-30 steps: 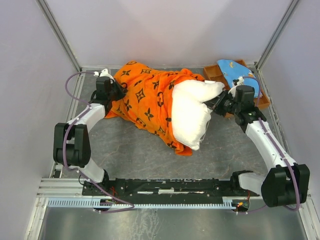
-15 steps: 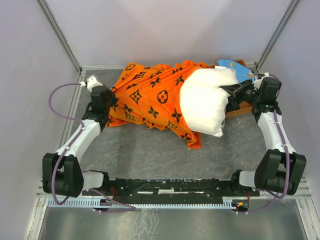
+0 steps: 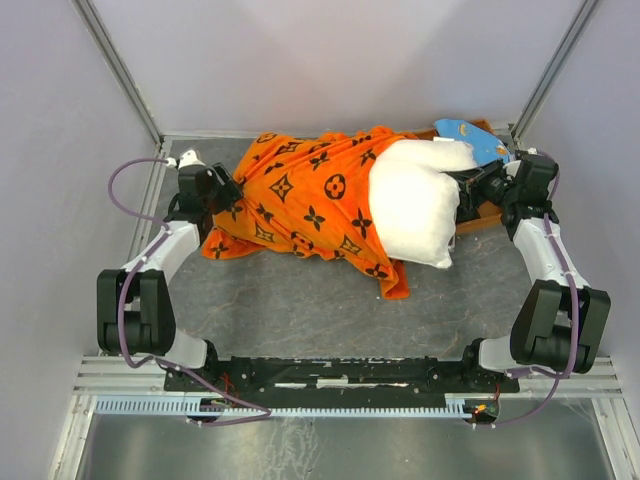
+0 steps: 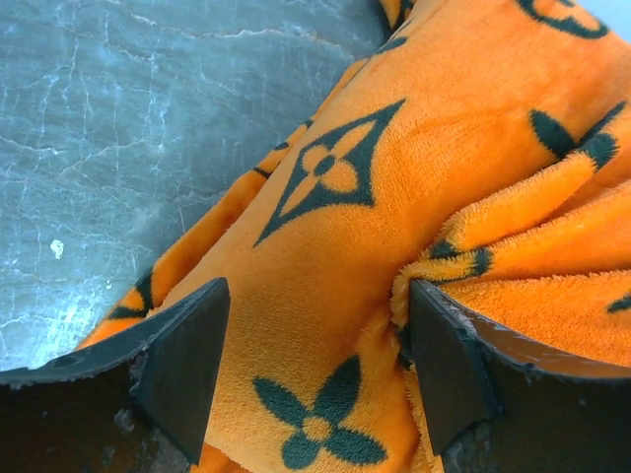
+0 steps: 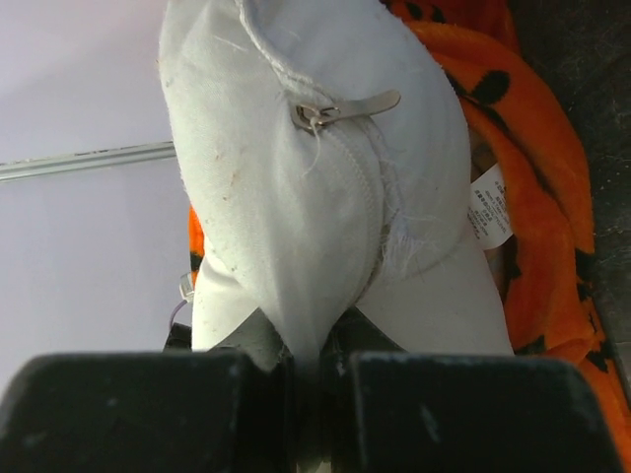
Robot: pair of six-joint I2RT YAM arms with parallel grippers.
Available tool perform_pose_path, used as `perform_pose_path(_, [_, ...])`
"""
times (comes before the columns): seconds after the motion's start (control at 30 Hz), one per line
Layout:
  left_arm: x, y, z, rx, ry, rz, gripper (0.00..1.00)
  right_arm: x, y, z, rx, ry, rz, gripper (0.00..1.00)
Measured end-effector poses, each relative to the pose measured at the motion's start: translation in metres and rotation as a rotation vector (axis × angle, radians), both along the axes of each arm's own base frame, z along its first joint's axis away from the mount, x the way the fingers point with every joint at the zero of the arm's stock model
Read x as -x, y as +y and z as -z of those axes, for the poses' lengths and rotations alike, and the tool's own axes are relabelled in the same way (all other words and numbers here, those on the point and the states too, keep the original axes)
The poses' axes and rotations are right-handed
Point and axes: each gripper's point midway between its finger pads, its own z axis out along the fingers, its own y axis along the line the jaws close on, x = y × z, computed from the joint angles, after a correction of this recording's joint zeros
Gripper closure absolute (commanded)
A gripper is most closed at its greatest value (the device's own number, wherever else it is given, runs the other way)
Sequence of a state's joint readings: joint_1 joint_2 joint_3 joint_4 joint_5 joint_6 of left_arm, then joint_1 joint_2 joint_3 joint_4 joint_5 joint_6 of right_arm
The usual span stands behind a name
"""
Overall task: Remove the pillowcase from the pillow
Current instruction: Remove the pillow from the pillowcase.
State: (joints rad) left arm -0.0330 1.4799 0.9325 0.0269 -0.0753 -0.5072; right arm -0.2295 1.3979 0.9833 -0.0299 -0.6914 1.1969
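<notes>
The orange pillowcase point(image 3: 300, 200) lies rumpled across the far half of the tabletop point(image 3: 300, 310), covering the left part of the white pillow point(image 3: 415, 205), whose bare right end bulges out toward a wooden tray point(image 3: 488, 213) holding a blue cloth point(image 3: 478, 138). The tabletop is grey and mottled, closed in by pale lilac walls point(image 3: 350, 60). The left arm point(image 3: 165, 255) reaches up the left edge, the left gripper point(image 4: 315, 365) spread wide over a pillowcase fold and pinching nothing, while the right gripper point(image 5: 311, 365) is clamped on the pillow's zippered corner
</notes>
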Motion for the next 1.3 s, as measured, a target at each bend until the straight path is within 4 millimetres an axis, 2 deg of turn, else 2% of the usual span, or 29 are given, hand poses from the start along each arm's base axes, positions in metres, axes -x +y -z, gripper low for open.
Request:
perform_pose_path(0.07, [0.000,0.000,-0.002,0.018,-0.025,0.012,0.18,0.000,0.000,0.000,0.010,-0.005,-0.004,0.98])
perform_pose_path(0.17, [0.005,0.003,-0.018,0.074,-0.122,0.035,0.14,0.000,-0.001,0.002,0.023,-0.008,-0.007,0.98])
perform_pose_path(0.23, [0.013,0.004,-0.036,0.125,-0.213,0.068,0.14,0.000,-0.002,0.003,0.032,-0.009,-0.006,0.99])
perform_pose_path(0.27, [0.016,0.002,-0.046,0.147,-0.249,0.095,0.10,0.000,-0.003,0.004,0.037,-0.010,-0.001,0.98])
perform_pose_path(0.3, [0.017,-0.004,-0.062,0.175,-0.300,0.141,0.01,-0.001,-0.004,0.004,0.041,-0.010,0.006,0.98])
perform_pose_path(0.33, [0.016,-0.009,-0.075,0.188,-0.341,0.179,0.01,-0.001,-0.006,0.004,0.044,-0.010,0.011,0.98])
perform_pose_path(0.43, [0.014,-0.043,-0.112,0.193,-0.409,0.314,0.01,-0.003,-0.006,0.005,0.053,-0.009,0.021,0.98])
perform_pose_path(0.47, [0.015,-0.072,-0.125,0.182,-0.412,0.384,0.01,-0.003,-0.006,0.006,0.056,-0.009,0.022,0.98])
perform_pose_path(0.5, [0.016,-0.077,-0.127,0.184,-0.412,0.397,0.01,-0.003,-0.005,0.006,0.057,-0.009,0.022,0.98])
perform_pose_path(0.6, [0.028,-0.142,-0.143,0.190,-0.393,0.566,0.01,-0.004,-0.004,0.006,0.067,-0.011,0.025,0.98])
perform_pose_path(0.63, [0.033,-0.155,-0.143,0.192,-0.383,0.603,0.01,-0.004,-0.004,0.006,0.068,-0.012,0.026,0.98])
perform_pose_path(0.7, [0.036,-0.161,-0.137,0.190,-0.358,0.620,0.01,-0.004,-0.003,0.005,0.072,-0.016,0.025,0.98])
perform_pose_path(0.87, [0.035,-0.150,-0.122,0.185,-0.294,0.584,0.01,-0.003,-0.002,0.002,0.081,-0.027,0.021,0.98])
perform_pose_path(1.3, [0.043,-0.148,-0.125,0.185,-0.301,0.584,0.01,0.000,0.003,-0.003,0.092,-0.046,0.011,0.98])
